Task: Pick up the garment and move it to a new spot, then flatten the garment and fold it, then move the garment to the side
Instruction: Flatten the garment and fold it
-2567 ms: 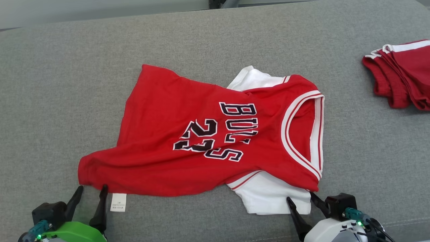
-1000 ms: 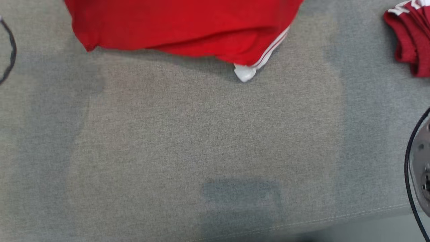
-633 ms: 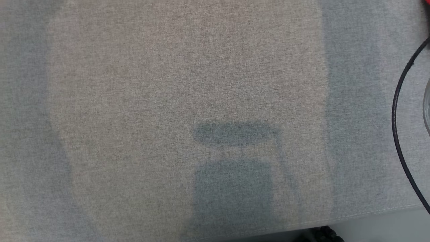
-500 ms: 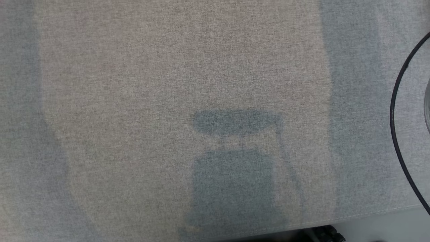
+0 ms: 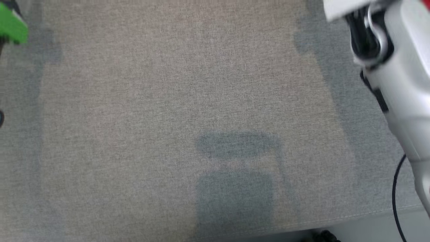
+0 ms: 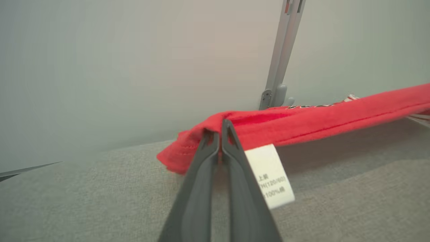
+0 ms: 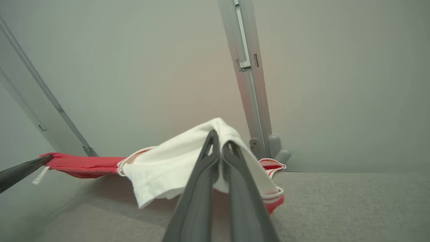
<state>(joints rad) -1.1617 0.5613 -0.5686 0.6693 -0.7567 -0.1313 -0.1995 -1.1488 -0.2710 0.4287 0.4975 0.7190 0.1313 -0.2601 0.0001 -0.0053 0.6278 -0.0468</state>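
The garment point(image 6: 302, 124) is a red jersey with white sleeves, held stretched in the air above the grey cushion point(image 5: 168, 101). In the left wrist view my left gripper point(image 6: 220, 131) is shut on its red hem, where a white label point(image 6: 270, 174) hangs down. My right gripper point(image 7: 218, 139) is shut on a white sleeve point(image 7: 168, 168), and the red cloth runs from there leftward to the left gripper point(image 7: 43, 158). In the head view the green left wrist point(image 5: 11, 25) sits at the top left and the pale right forearm point(image 5: 403, 84) at the top right.
A pale wall with a grey metal post point(image 7: 248, 84) stands behind the cushion. A black cable point(image 5: 396, 195) hangs by the right forearm. The cushion's front seam point(image 5: 302, 223) runs along the bottom of the head view. Shadows of my body fall on the fabric.
The garment lay flat with both grippers open at its near edge; it has since been gripped and lifted up out of the head view. The arms have now entered the top corners.
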